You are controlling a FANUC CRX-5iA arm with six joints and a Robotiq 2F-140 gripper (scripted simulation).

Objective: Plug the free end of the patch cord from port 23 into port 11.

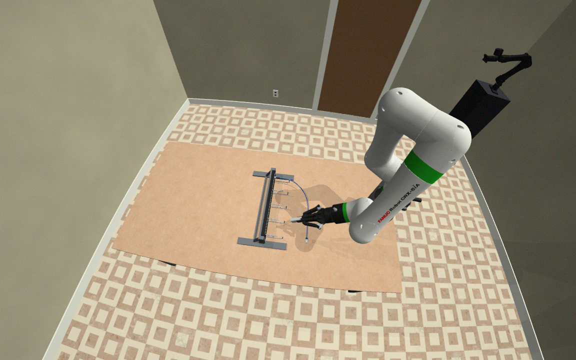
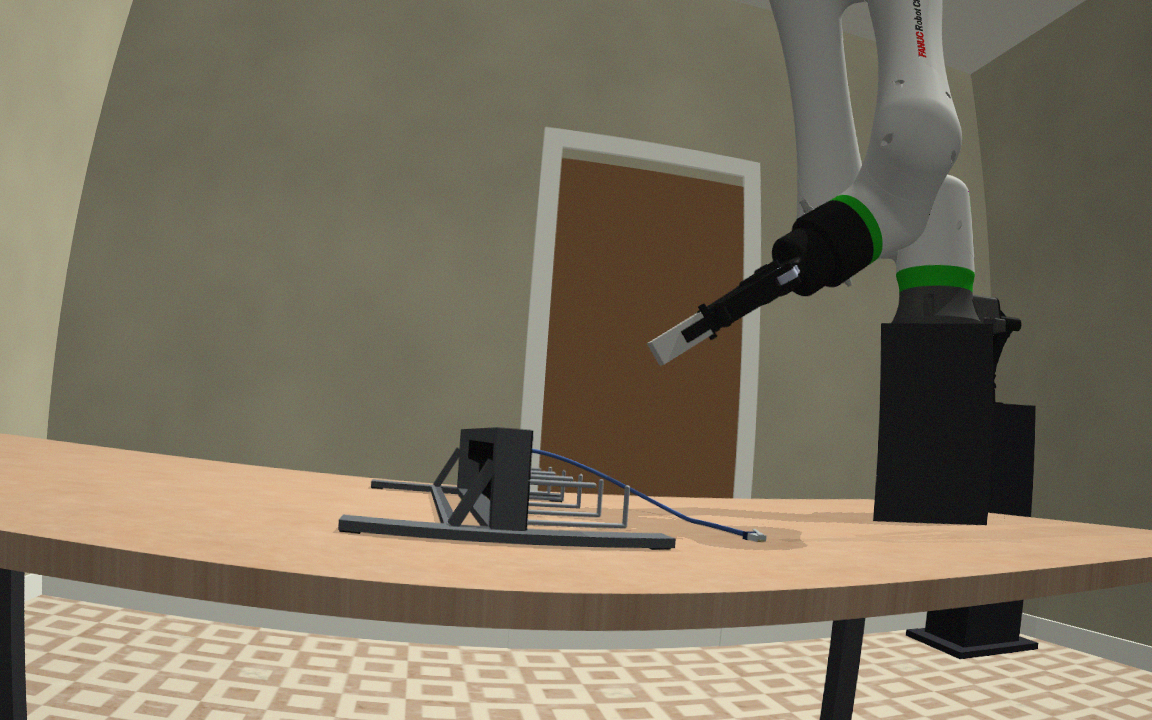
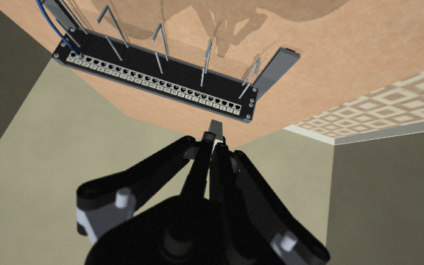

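My gripper point(image 1: 295, 219) point(image 2: 655, 352) point(image 3: 213, 129) is shut with nothing between its pale fingertips. It points down at a slant, in the air in front of the rack and well above the table. The dark rack point(image 1: 266, 205) point(image 2: 510, 483) point(image 3: 138, 62) stands upright. Its port row faces my side; the plate numbers are too small to read. The blue cord point(image 1: 307, 201) point(image 2: 692, 519) point(image 3: 55, 31) leaves a port near one end of the row and curves down. Its free plug point(image 1: 306, 240) point(image 2: 755, 536) lies on the table, away from the fingers; it is outside the wrist view.
Thin bent rods point(image 1: 279, 207) point(image 2: 625, 505) stick out from the rack front, below the ports. A long grey foot point(image 1: 261, 244) point(image 2: 508, 537) point(image 3: 278, 70) supports the rack's near end. The table point(image 1: 182, 201) point(image 2: 204, 501) has its near edge beyond that foot.
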